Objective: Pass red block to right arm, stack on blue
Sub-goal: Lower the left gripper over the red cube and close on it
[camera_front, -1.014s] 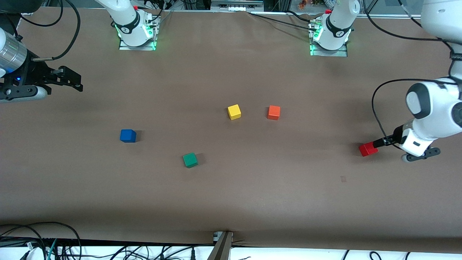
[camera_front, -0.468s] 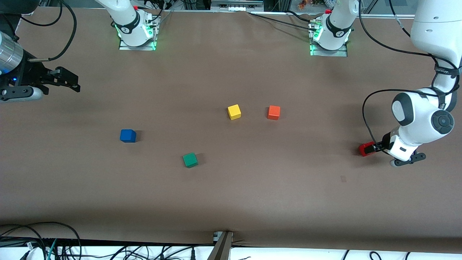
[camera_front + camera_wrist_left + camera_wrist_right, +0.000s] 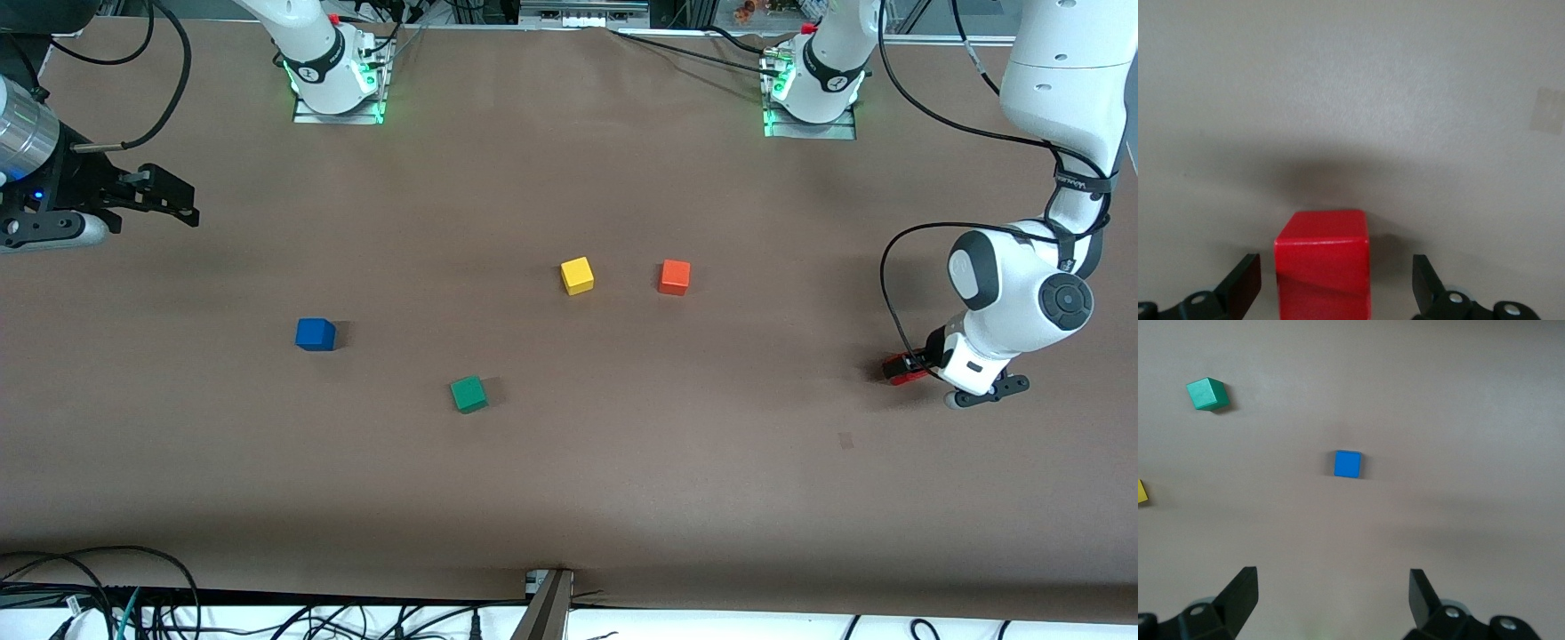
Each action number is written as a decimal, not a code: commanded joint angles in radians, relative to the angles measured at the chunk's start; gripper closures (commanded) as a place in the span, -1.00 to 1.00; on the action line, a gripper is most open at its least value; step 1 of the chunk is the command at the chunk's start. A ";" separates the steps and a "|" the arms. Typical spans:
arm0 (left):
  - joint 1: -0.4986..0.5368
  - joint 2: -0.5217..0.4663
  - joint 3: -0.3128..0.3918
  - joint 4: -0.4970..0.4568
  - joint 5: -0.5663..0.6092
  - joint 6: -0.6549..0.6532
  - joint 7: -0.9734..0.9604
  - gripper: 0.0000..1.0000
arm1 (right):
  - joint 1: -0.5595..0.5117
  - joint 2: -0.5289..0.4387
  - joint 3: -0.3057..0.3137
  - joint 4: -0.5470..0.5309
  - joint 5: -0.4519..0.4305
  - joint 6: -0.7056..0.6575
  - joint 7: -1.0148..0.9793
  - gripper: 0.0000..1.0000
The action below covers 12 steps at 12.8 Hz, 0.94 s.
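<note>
The red block (image 3: pixel 895 370) (image 3: pixel 1323 257) rests on the table at the left arm's end. My left gripper (image 3: pixel 907 366) (image 3: pixel 1336 283) is down at it and open. Its dark fingers (image 3: pixel 1245 283) stand on either side of the block with a gap on each side. The blue cube (image 3: pixel 315 334) (image 3: pixel 1347 464) sits on the table toward the right arm's end. My right gripper (image 3: pixel 182 203) (image 3: pixel 1333 593) hangs open and empty above the table at the right arm's end, with the blue cube some way ahead of it in the right wrist view.
A green cube (image 3: pixel 468 394) (image 3: pixel 1207 394) lies nearer the front camera than the blue one. A yellow cube (image 3: pixel 577 276) and an orange cube (image 3: pixel 674 277) sit side by side mid-table. A small tape patch (image 3: pixel 845 440) marks the table near the red block.
The left arm has come down over the red block, and its open fingers now straddle it. The right gripper has barely shifted. No block has moved.
</note>
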 commanded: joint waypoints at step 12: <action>-0.006 -0.055 -0.084 0.192 -0.020 -0.274 -0.006 0.92 | 0.001 0.007 0.004 0.023 -0.020 -0.006 -0.006 -1.00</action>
